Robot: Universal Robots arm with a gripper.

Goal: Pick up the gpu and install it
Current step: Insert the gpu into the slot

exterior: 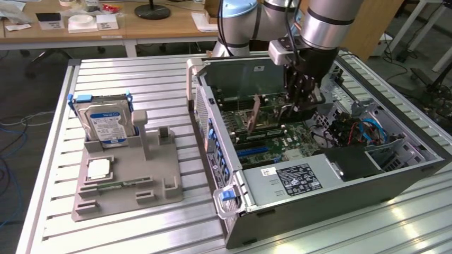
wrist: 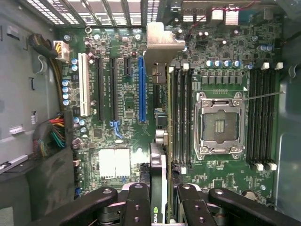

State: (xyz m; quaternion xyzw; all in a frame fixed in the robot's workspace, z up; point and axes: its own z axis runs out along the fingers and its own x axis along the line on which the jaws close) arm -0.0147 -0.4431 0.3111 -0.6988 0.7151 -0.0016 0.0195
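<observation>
Here, a ribbed aluminium table (exterior: 141, 79) with long parallel slats carries everything, and an open computer case (exterior: 318, 211) lies on its side on it, interior facing up. To the exterior view's left of the case, apart from it on the same slats, sits a grey moulded holder (exterior: 127, 185) with a hard drive (exterior: 106, 124) standing upright in its rear slot. Behind the case, past the table's far edge, run pale wooden desks (exterior: 141, 26) strewn with small white items. On the dark floor (exterior: 42, 58) on the exterior view's left of the table lie loose cables (exterior: 14, 132).

The arm reaches down into the case. Its gripper (exterior: 297, 111) is closed narrowly on the gpu (exterior: 268, 111), which it holds on edge over the motherboard (wrist: 122, 122). From the wrist, the fingers (wrist: 136, 202) clamp the gpu (wrist: 158, 169) from both faces, its silver bracket (wrist: 162, 40) at the far end. The card hangs just beside the blue slot (wrist: 142, 89), between it and the processor socket (wrist: 220, 125). Whether its edge touches the board cannot be told.
</observation>
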